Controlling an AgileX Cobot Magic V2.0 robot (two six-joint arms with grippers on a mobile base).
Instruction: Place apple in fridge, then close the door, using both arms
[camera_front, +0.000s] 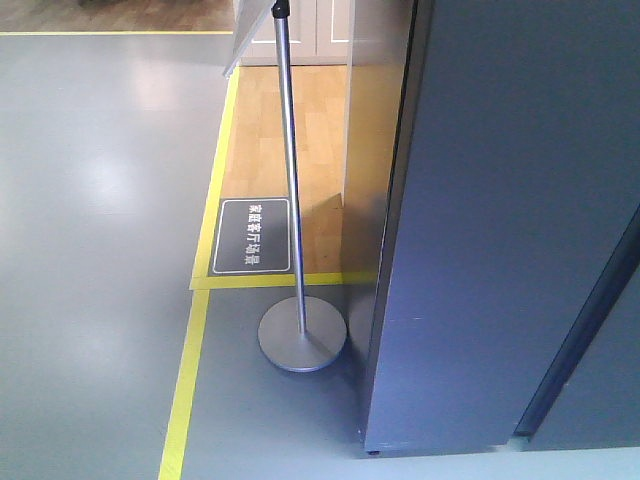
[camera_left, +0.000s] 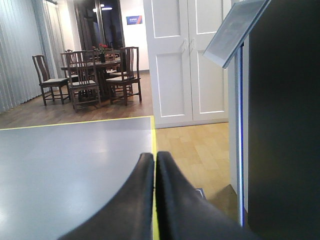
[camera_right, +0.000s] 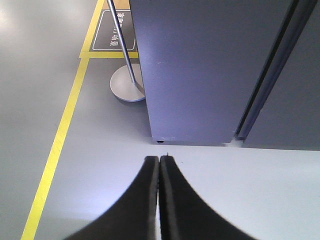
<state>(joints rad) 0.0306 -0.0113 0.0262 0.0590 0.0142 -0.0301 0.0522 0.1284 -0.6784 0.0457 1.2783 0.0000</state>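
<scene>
The apple is out of view in all three views. A tall dark grey unit fills the right of the front view, with a dark vertical seam beside a second grey panel. It also shows in the right wrist view as the grey unit. I cannot tell whether it is the fridge; no white inside and no open door show. My left gripper is shut with nothing in it, pointing over the floor toward a far room. My right gripper is shut and empty above a pale surface, short of the grey unit's base.
A sign stand with a round metal base and slim pole stands just left of the grey unit. Yellow floor tape borders a wooden floor patch with a dark floor label. White double doors and dining chairs lie beyond.
</scene>
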